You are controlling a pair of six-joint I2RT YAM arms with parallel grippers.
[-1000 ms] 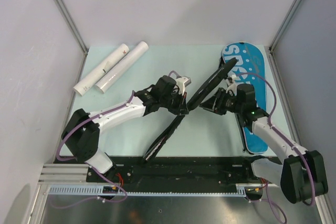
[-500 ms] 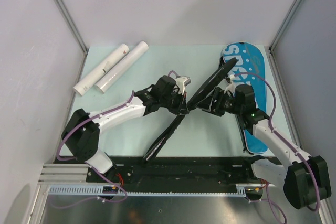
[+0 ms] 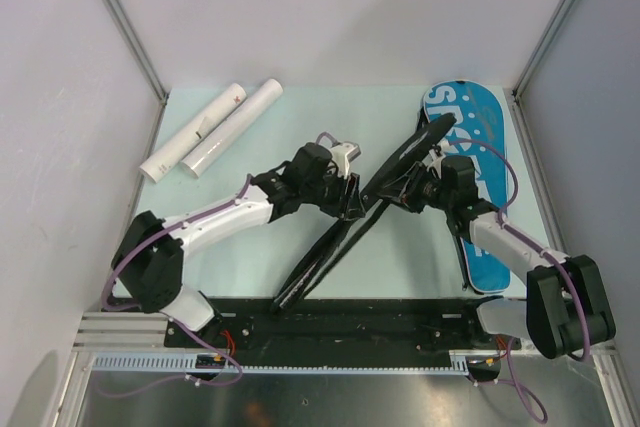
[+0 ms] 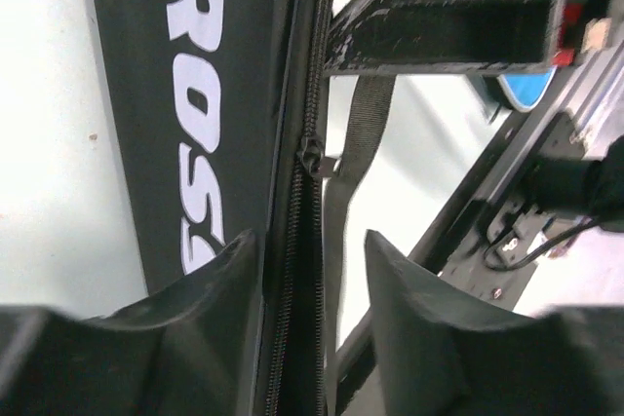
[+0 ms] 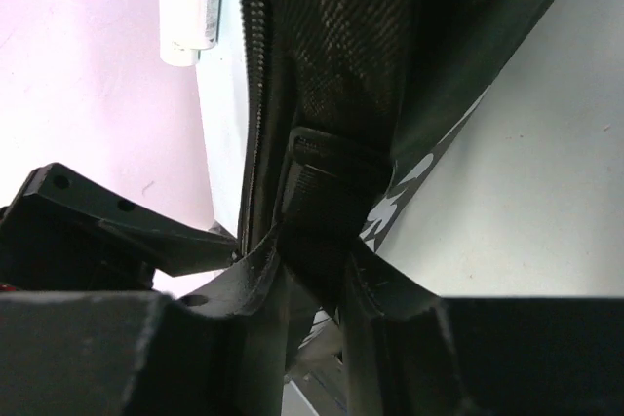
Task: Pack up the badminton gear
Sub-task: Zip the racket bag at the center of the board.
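Pinching black bag (image 3: 318, 265) aloft: right gripper (image 5: 312, 262) clamped on strap (image 5: 331, 168), left gripper (image 4: 312, 284) open astride zipper (image 4: 310, 158). Opposed pulling could yank strap free.

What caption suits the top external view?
The right gripper holds a long black zippered bag on edge, the left gripper open around its zipper; two long white tubes lie at the far left.

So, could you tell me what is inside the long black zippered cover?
Only the outer fabric and zipper of the long black zippered cover show, seen edge-on; any contents are hidden.
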